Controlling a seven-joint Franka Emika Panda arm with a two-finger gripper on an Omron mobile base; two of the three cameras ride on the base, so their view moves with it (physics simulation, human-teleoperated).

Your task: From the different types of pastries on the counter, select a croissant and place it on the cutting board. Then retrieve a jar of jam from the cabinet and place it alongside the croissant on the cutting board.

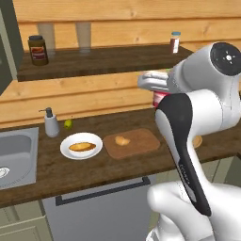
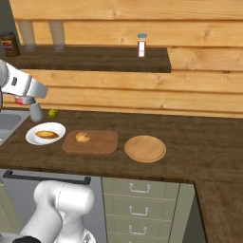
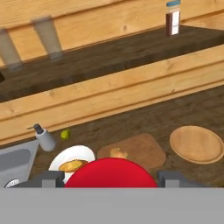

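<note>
croissant point(image 1: 122, 140) sits on board point(image 1: 141, 146) below gripper point(image 3: 111, 179), which is clamped on the jam point(image 3: 111, 174); placing remains.

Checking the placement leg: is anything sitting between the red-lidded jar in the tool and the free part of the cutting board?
Nothing visible does. The jar is held above the counter; below it the cutting board carries just the croissant at its left, the rest bare.
</note>
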